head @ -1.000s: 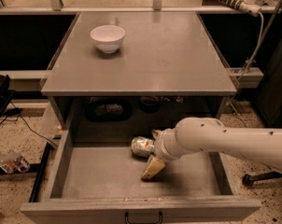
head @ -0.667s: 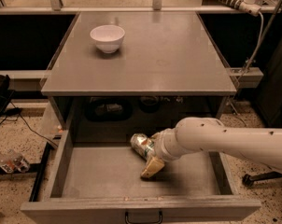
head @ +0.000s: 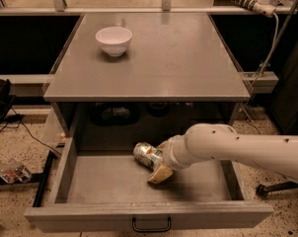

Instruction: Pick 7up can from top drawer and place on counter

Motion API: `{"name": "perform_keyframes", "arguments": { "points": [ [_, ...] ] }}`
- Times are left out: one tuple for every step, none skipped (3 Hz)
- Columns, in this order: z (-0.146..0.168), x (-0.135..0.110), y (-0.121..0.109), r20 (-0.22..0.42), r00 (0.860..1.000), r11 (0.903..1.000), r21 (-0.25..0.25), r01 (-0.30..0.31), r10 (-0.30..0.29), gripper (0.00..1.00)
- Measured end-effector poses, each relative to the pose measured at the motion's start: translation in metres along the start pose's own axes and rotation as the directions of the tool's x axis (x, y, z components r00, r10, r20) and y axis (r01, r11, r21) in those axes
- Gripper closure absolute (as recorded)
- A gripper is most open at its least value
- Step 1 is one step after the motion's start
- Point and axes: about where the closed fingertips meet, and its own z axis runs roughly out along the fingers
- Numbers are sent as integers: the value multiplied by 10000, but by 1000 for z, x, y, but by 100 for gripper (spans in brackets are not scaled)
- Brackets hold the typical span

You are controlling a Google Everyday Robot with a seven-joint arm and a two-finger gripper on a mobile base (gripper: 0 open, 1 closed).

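Top drawer is pulled right out, its dark handle at the middle of the front edge. The white arm comes in over the drawer's right edge and reaches down toward the back of the drawer floor. The gripper sits just behind the middle of the floor, slightly right of centre. The fingers are tan, and they're closing on the right end of the 7up can. One finger shows below the can, the other is mostly hidden behind it.

The can is tilted, with its silvery top pointing toward the drawer's back left corner and its green band showing near the gripper. Whether its far end touches the floor, I can't tell.

Up above, the grey counter surface carries one thing: a white bowl, upright, near the back left corner and well apart from the front edge.
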Motion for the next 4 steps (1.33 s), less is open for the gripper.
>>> {"name": "perform_keyframes", "arguments": {
  "points": [
    [0,0,0,0,10000,10000,0,0,0,100],
    [-6,-4,-1,0,10000,10000,-1,1,-1,100],
    [-25,-8,-1,12,9998,9997,-148,174,-174,100],
    [-72,-20,-7,111,9982,9982,94,592,-593,100]
  ]
}}
